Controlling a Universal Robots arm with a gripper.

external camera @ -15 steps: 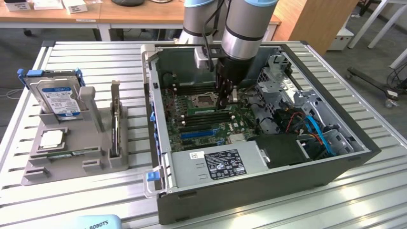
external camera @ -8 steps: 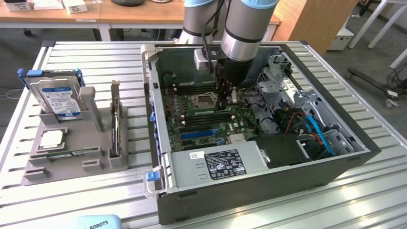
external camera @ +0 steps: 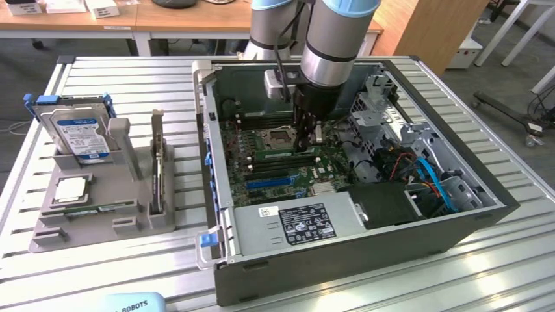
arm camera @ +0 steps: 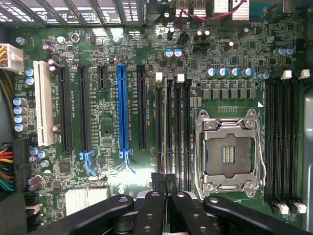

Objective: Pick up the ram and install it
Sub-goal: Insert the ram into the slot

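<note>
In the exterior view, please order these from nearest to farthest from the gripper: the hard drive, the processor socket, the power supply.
1. processor socket, beside the gripper, inside the case.
2. power supply, along the case's near wall.
3. hard drive, outside the case, at the exterior view's left.

the table (external camera: 130, 84) is shiny silver with long stripes. the tray (external camera: 52, 239) on it is plain grey. the hard drive (external camera: 78, 133) at the tray's far corner has a blue and white label and a blue frame. the computer case (external camera: 347, 273) is dark grey. the board (external camera: 260, 140) inside is green. the middle slot (arm camera: 123, 107) on it is bright blue, the edge slot (arm camera: 43, 103) is white. the socket (arm camera: 227, 152) is silver. the cables (external camera: 432, 181) in the case's corner are blue, with thin red wires (external camera: 399, 166) beside them. the power box (external camera: 295, 224) is silver with a black and white label. the arm (external camera: 334, 52) is grey with a light blue band. the gripper (external camera: 305, 153) is black.
</note>
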